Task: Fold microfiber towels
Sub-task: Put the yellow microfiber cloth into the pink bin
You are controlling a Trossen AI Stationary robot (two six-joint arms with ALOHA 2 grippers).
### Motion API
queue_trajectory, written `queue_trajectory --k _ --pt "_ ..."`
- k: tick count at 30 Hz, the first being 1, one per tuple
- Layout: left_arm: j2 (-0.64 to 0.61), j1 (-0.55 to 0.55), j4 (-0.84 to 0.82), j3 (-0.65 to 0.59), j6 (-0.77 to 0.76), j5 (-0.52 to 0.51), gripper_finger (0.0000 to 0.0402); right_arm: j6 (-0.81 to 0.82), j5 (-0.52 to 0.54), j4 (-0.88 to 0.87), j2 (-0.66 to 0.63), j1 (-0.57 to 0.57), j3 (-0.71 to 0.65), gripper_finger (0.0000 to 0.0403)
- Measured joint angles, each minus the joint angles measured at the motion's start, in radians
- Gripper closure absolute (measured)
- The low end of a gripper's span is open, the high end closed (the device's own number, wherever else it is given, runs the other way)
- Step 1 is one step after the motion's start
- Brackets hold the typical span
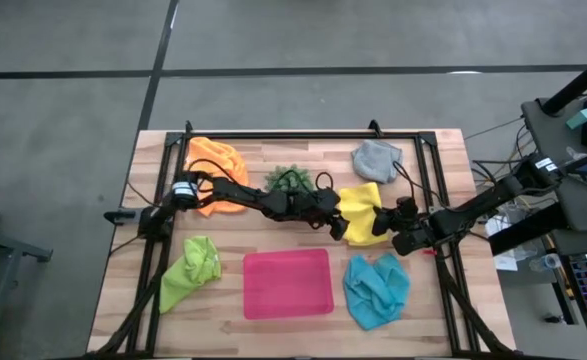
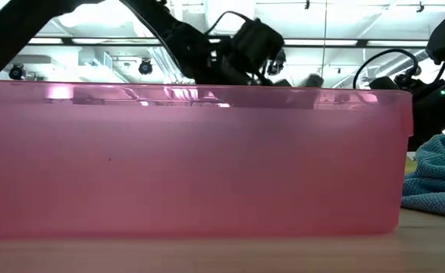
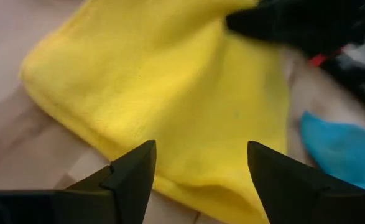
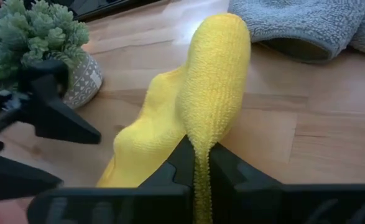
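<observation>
Broadly, the wooden counter (image 1: 303,150) carries the pink tray (image 1: 288,283) at its near middle, with the yellow towel (image 1: 361,212) bunched just behind it between the two arms and the orange (image 1: 215,160), grey (image 1: 375,160), lime green (image 1: 190,268) and light blue (image 1: 377,290) towels spread around. The right hand (image 4: 201,163) pinches a raised ridge of the yellow cloth, while the left hand (image 3: 198,165) stands wide just over its edge, holding nothing. With one side let go, I judge the fold could slump or drag askew if the right hand pulls.
</observation>
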Motion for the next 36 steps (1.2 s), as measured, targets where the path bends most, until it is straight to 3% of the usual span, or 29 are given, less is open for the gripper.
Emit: queue_trajectory --k 9,19,36 --pt "0.038 0.000 -0.121 0.034 0.000 -0.077 0.0165 -0.014 0.000 0.003 0.000 0.000 0.000 0.0390" --pt "0.040 0.000 -0.068 0.035 -0.003 -0.075 0.0165 -0.024 0.000 0.004 0.000 0.000 0.005 0.0390" --pt "0.147 -0.002 0.060 0.103 -0.047 0.012 0.0165 -0.023 -0.003 0.008 0.001 0.001 0.007 0.0390"
